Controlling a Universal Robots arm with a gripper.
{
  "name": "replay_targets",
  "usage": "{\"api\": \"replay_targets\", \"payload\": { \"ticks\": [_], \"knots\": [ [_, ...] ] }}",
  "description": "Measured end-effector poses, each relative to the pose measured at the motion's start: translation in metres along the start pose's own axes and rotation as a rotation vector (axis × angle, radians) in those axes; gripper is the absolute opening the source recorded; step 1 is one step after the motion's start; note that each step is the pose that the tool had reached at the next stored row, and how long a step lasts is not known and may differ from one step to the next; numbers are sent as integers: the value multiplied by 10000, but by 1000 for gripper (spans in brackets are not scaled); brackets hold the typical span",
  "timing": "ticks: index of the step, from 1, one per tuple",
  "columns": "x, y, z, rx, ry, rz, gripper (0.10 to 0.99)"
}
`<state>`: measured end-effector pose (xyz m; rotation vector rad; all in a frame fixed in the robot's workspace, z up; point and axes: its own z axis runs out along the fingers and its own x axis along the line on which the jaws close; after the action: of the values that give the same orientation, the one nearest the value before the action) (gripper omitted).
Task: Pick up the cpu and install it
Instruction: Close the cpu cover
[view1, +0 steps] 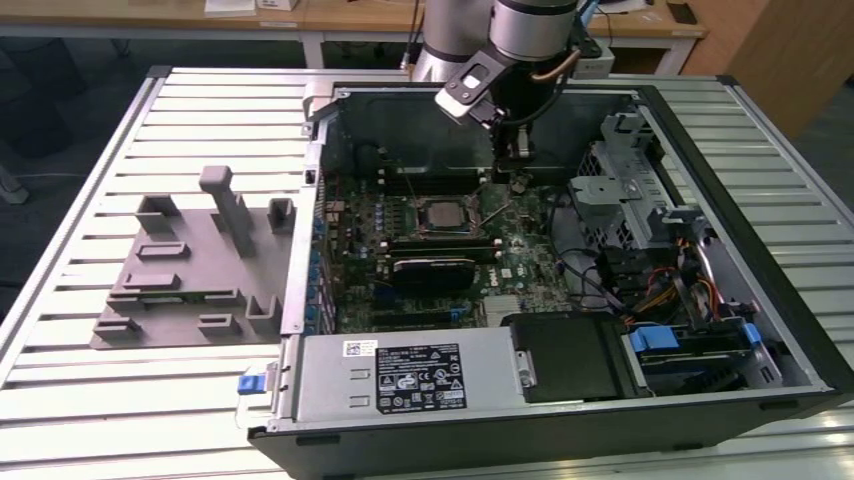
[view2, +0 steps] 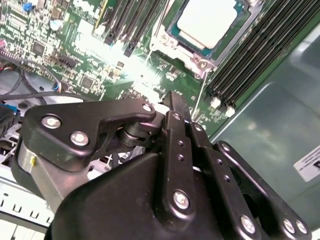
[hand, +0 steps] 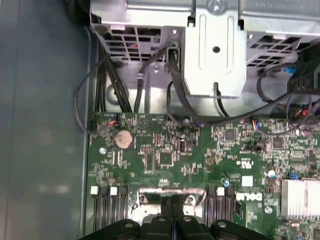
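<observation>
The cpu (view2: 207, 21) lies flat in its socket (view2: 196, 59) on the green board (hand: 165, 145), near the closed, empty hand (hand: 172, 201), and it looks light, stiff and easy to hurt, so holding its thin side edges seems best.

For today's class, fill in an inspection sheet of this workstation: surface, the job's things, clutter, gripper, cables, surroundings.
Surface: slatted metal table carrying an open computer case laid on its side.
Job's things: cpu lying in the socket on the motherboard, silvery top up.
Clutter: grey plastic tray on the table, on the exterior view's left of the case.
Gripper: gripper shut, holding nothing, above the motherboard beside the cpu.
Cables: black cables run from the metal cage down to the motherboard.
Surroundings: wooden desks behind the table.
</observation>
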<state>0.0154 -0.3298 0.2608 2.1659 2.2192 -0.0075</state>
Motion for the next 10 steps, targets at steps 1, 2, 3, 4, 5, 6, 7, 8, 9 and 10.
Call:
{"api": "replay_targets", "payload": {
  "ticks": [1, 2, 3, 4, 5, 6, 7, 8, 9, 10],
  "knots": [
    [0, 16, 0, 0, 0, 0, 106],
    [-1, 34, 1, 0, 0, 0, 106],
    [-1, 51, 1, 0, 0, -1, 106],
    [-2, 68, 2, 0, 0, -1, 106],
    [-2, 86, 3, 0, 1, 0, 106],
    [-2, 104, 3, 0, 0, 1, 106],
    [-3, 122, 3, 0, 0, 0, 106],
    [-3, 135, 4, 0, -1, -1, 106],
    [-3, 149, 4, 1, -2, -1, 106],
    [-3, 161, 4, 0, -3, -1, 106]
  ]
}}
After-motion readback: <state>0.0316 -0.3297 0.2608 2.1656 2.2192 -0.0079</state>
